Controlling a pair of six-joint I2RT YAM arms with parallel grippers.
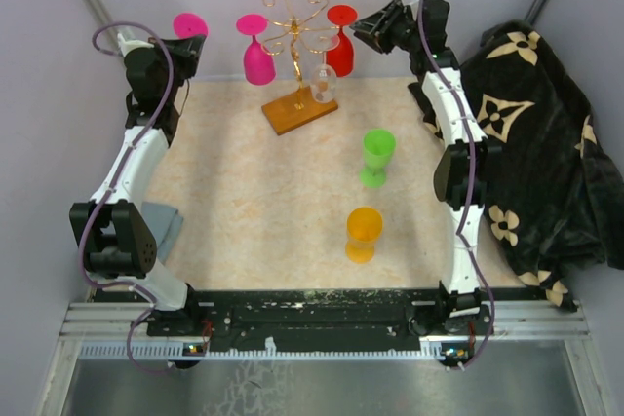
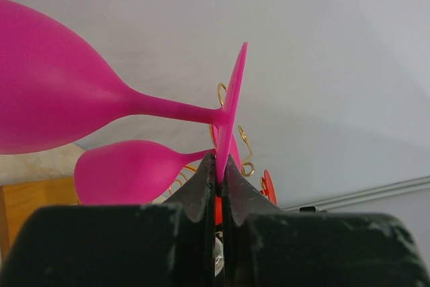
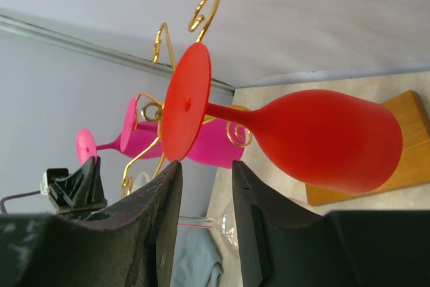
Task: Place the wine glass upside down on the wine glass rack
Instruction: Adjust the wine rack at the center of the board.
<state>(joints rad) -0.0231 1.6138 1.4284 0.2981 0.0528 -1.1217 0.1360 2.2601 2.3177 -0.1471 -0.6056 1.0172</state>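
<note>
Overhead view looks down; close wrist views, seemingly rolled, share the rack (image 1: 297, 109).

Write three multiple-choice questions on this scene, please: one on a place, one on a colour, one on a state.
1. Where is the green glass?
A. standing on the table
B. held in the air
C. hung upside down

2. What colour is the held glass in the left gripper?
A. red
B. orange
C. pink

3. How is the right gripper?
A. open
B. shut on a glass
C. shut on nothing

Answers: 1 A, it stands upright beyond the orange glass; 2 C, pink, pinched by its foot; 3 A, its jaws stand apart near the red glass's foot.
</note>
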